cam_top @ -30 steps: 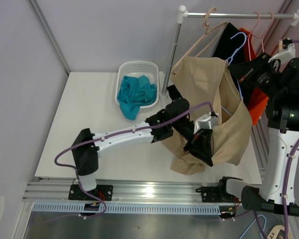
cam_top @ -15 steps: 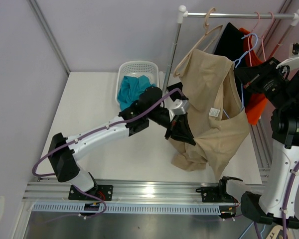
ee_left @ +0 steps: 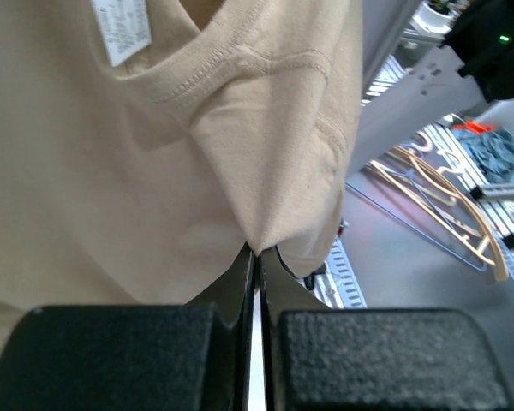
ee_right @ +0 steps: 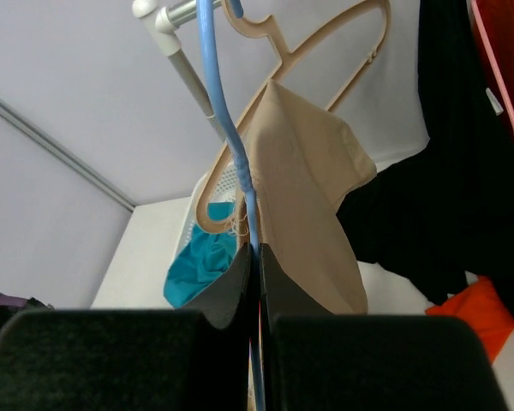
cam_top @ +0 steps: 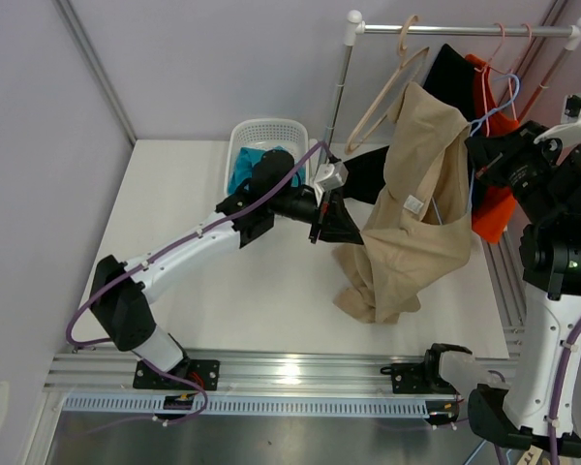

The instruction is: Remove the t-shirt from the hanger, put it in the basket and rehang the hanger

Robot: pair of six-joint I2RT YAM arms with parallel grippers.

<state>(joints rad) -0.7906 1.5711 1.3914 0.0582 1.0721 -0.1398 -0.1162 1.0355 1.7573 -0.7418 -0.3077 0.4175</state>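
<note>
Room: pale walls (cam_top: 223, 58) close in a white counter (cam_top: 174, 242); a basket (cam_top: 261, 126) of teal cloth (cam_top: 240, 179) sits at the back, and a rail (cam_top: 465, 29) runs over the far right corner.
Garment: the shirt (cam_top: 416, 223) hangs from up near the rail, beige, tag showing, its lower end slumped on the counter.
Left: our left hand (ee_left: 257, 257) is clamped on a thin pinch of shirt just below the neck seam, out on the basket side.
Right: our right hand (ee_right: 255, 253) has its fingers together on the blue hanger (ee_right: 231, 154) wire, under the rail.
Unclear: we cannot tell how much of the shirt sits over that hanger; its top also lies against a tan hanger (cam_top: 387, 92).
Slip risk: that pinch is small, and we judge a hard tug could pull the cloth out of our left hand.
Snag risk: if the neck catches a hanger end, pulling may stretch the seam or twist the wire through our right hand.
Rail risk: a sideways drag could lift the tan hanger off the rail and bring it down with the shirt.
Neighbours: black cloth (cam_top: 450, 73) and orange cloth (cam_top: 489, 208) hang right beside; they could get swept along.
Drop risk: freed suddenly, the shirt may slide off the counter's right edge.
</note>
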